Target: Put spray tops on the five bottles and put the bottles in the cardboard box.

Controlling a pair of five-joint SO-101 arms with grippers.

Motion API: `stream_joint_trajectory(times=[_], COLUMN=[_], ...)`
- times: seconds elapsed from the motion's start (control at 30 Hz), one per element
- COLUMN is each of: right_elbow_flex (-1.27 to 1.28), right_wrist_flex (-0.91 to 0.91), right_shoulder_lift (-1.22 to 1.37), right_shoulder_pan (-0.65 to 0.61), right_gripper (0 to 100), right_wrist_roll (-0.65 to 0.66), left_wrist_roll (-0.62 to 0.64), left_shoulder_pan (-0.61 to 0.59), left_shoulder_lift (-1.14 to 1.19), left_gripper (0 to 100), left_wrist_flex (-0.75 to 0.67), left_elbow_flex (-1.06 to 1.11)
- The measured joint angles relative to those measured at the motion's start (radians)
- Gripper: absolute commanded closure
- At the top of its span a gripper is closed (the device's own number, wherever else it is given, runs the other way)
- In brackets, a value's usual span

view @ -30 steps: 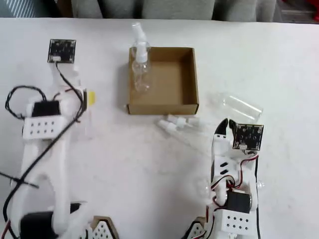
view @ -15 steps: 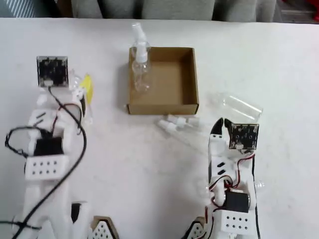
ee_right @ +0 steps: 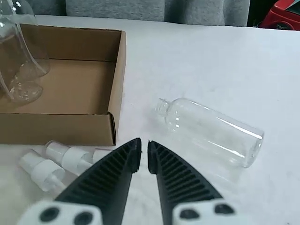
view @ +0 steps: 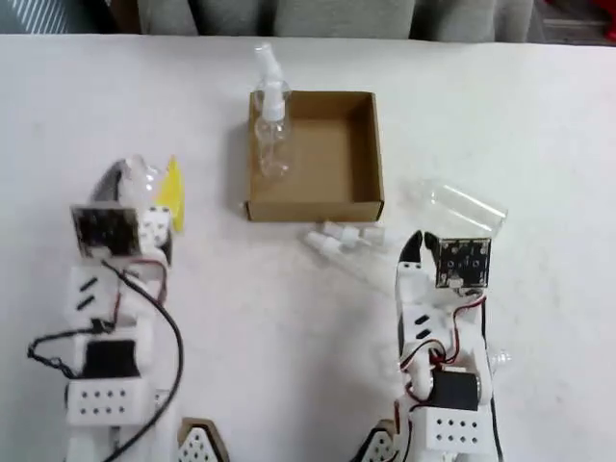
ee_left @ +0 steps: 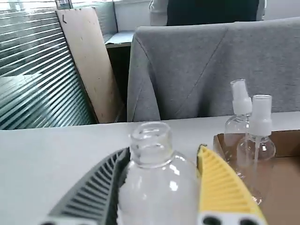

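L tool [ee_left: 161, 154] clamps capless bottle [ee_left: 154, 190], prob light, slick, stiff plastic, so grip mid-body; R tool [ee_right: 141, 149] closed, empty.

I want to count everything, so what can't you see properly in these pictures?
- Held bottle: left wrist view, bottom cut off by the edge, sides hidden by the left jaws.
- Tops: high view, too small to count; right wrist view, right jaws cover some.
- Boxed bottle: right wrist view, upper part cut off by the edge.
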Motion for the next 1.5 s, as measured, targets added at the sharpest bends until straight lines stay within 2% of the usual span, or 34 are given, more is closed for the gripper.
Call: stream_joint_trajectory(times=[0.23,0.3,0.57,0.67,0.93,1.2,1.33,1.5], right_elbow_flex=[0.000,0.000,0.000,-0.009,-0.137,-0.264,-0.397,-0.585], right_wrist_flex=[0.000,0.000,0.005,0.072,0.391,0.423,0.423,0.423], right_shoulder_lift=[0.000,0.000,0.000,0.000,0.000,0.025,0.216,0.549], right_shoulder_pan=[-0.006,-0.006,-0.006,-0.006,-0.120,-0.239,-0.279,-0.344], right_gripper=[98.3,98.3,98.3,98.3,98.3,96.4,95.7,95.3], right_wrist_roll=[0.000,0.000,0.009,0.091,0.226,0.368,0.384,0.385], left_wrist_roll=[0.000,0.000,0.000,0.000,0.000,-0.015,-0.081,-0.101], left_shoulder_pan=[0.083,0.084,0.089,0.089,0.089,0.089,0.089,0.089], left_shoulder_lift=[-0.321,-0.397,-0.416,-0.416,-0.416,-0.416,-0.416,-0.416], left_gripper=[94,94,94,94,94,94,94,94], left_wrist_flex=[0.006,0.060,0.150,0.206,0.301,0.364,0.393,0.411], left_elbow_flex=[0.227,0.229,0.229,0.227,0.227,0.227,0.227,0.227])
